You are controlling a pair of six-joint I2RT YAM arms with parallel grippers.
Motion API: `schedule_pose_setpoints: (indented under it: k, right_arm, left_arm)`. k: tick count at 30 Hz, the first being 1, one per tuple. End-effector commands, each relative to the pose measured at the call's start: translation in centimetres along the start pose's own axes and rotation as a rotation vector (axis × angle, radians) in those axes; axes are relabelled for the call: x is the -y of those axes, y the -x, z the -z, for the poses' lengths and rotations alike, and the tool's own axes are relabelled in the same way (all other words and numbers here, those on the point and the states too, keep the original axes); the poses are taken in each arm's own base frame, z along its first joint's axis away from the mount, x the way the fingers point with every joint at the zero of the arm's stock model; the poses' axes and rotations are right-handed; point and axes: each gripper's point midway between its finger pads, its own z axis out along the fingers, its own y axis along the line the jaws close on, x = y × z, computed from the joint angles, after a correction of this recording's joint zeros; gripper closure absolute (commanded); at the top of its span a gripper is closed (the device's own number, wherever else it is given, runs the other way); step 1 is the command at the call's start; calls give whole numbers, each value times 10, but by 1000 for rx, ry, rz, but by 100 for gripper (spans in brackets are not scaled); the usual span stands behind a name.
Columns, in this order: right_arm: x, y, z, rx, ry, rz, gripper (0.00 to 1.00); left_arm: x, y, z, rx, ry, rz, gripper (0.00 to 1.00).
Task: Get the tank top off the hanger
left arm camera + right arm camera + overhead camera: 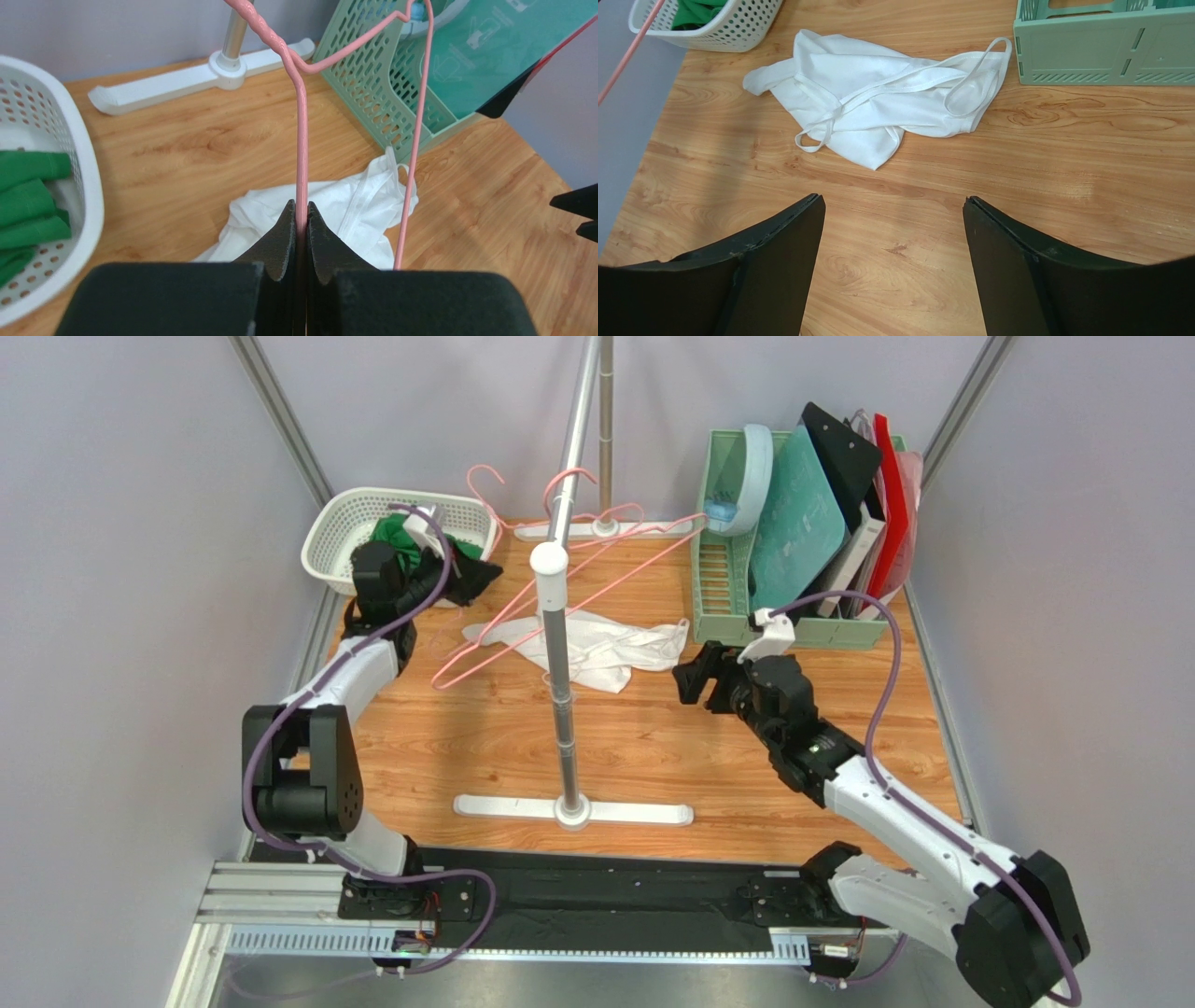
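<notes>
Nearest the arm bases, the foot of the clothes rack (572,812) sits on the worktop (631,756). Its pole rises through the middle of the scene.

Just beyond it, the right hand (892,203) hangs well above bare wood with its fingers spread wide and nothing between them. It points at the garment. This stance suits a hand posted to deal with cloth rather than wire.

The tank top (871,105) is white and crumpled. It lies flat on the worktop ahead of the right hand, between the rack pole and the crate, with its straps loose. The right wrist view shows no pink wire threaded through it, so it is judged free of the hanger.

The hanger (302,140) is pink wire. The left hand (300,210) has its fingers pressed together on one limb of it. The frame is held tilted above the worktop and crosses over the garment, not through it. Pinching the wire itself keeps the frame up and clear of the cloth.

At the left rear, a white basket (337,518) holding green clothing (407,532) stands near the left hand. At the right rear, a green crate (716,588) holds upright boards.

On this evidence the removal appears complete.
</notes>
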Motion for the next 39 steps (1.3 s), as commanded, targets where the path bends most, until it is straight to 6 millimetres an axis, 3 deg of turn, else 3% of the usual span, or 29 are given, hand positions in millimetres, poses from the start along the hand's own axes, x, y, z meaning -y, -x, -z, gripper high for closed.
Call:
schedule_pose_setpoints:
  k: [1, 2, 3, 7, 11, 23, 28, 32, 39]
  right_arm:
    - [-9, 15, 20, 47, 53, 14, 22]
    - [-8, 12, 24, 33, 52, 20, 22]
    - [-11, 19, 30, 54, 65, 19, 22]
    - [-13, 27, 46, 79, 87, 35, 22]
    - [-14, 34, 59, 102, 97, 55, 22]
    - [-10, 40, 93, 149, 118, 26, 22]
    - [-10, 37, 97, 150, 132, 16, 21]
    - [-10, 42, 100, 171, 130, 9, 21]
    - [-13, 51, 105, 191, 132, 29, 20]
  left_arm:
    - [25, 45, -7, 40, -160, -51, 100]
    - [27, 46, -11, 38, -189, -38, 100]
    - [32, 63, -13, 75, -223, -82, 100]
    - [46, 73, -23, 71, -351, -183, 100]
    - [46, 82, -27, 31, -372, -311, 100]
    - [70, 143, -7, 52, -377, -644, 100]
    - [84, 164, -3, 98, -416, -698, 100]
    - [109, 183, 9, 171, -488, -789, 100]
    - [131, 198, 15, 185, -620, -784, 100]
